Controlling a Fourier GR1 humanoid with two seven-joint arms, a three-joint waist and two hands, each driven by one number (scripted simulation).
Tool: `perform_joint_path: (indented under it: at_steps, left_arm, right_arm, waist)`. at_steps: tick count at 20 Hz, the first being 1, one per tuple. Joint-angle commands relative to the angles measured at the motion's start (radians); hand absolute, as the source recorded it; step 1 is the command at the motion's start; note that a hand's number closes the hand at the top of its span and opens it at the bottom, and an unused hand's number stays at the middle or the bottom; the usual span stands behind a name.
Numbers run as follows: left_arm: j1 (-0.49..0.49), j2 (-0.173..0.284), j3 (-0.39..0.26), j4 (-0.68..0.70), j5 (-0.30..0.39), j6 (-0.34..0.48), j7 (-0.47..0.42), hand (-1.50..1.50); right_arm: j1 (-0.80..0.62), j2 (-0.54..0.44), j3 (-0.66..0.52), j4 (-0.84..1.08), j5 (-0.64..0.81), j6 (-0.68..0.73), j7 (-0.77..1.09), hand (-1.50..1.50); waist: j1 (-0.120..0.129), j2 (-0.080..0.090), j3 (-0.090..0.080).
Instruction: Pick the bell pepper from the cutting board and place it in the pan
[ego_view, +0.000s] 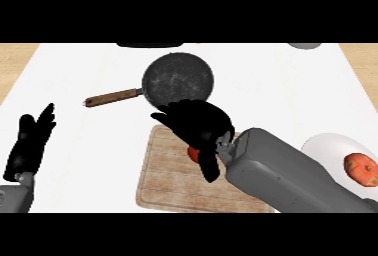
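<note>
A red bell pepper (193, 154) shows only as a small patch under my right hand (198, 122), which is open above it and hides most of it. The hand is above the far part of the wooden cutting board (171, 182), its fingers close to the near rim of the dark pan (177, 75). I cannot tell whether the pepper is lifted off the board. The pan lies just beyond the board, its wooden handle (111, 97) pointing left. My left hand (29, 142) rests open at the left edge, fingers up.
A white plate (325, 147) with a red-orange fruit (362, 167) sits at the right, partly behind my right forearm. A dark object (151, 45) and a grey one (304, 45) lie at the counter's far edge.
</note>
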Motion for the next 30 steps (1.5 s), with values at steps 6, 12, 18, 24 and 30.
perform_joint_path:
  at_steps: [6,12,18,24,30]
  left_arm:
    - [0.002,-0.016,0.031,-0.045,-0.030,-0.025,0.048,0.00]
    - [0.069,-0.016,0.079,-0.062,-0.018,-0.072,-0.015,0.00]
    - [-0.008,-0.065,0.060,-0.044,-0.089,-0.043,0.050,0.00]
    - [-0.047,-0.054,0.110,-0.008,-0.078,-0.093,0.054,0.00]
    - [0.041,-0.064,0.123,-0.069,-0.092,-0.118,0.020,0.00]
  right_arm:
    - [0.101,0.069,-0.005,0.017,0.211,0.039,0.004,-1.50]
    - [0.173,0.084,0.006,0.099,0.352,-0.002,-0.104,-1.50]
    - [0.193,0.146,-0.048,0.087,0.406,0.100,-0.119,-1.50]
    - [0.209,0.202,-0.068,0.211,0.535,-0.008,-0.214,-1.50]
    - [0.217,0.239,-0.096,0.249,0.575,0.026,-0.228,-1.50]
  waist:
    - [-0.001,0.001,0.001]
    - [0.004,0.002,0.001]
    - [-0.002,0.002,0.001]
    - [0.000,0.003,0.001]
    - [0.005,0.002,0.001]
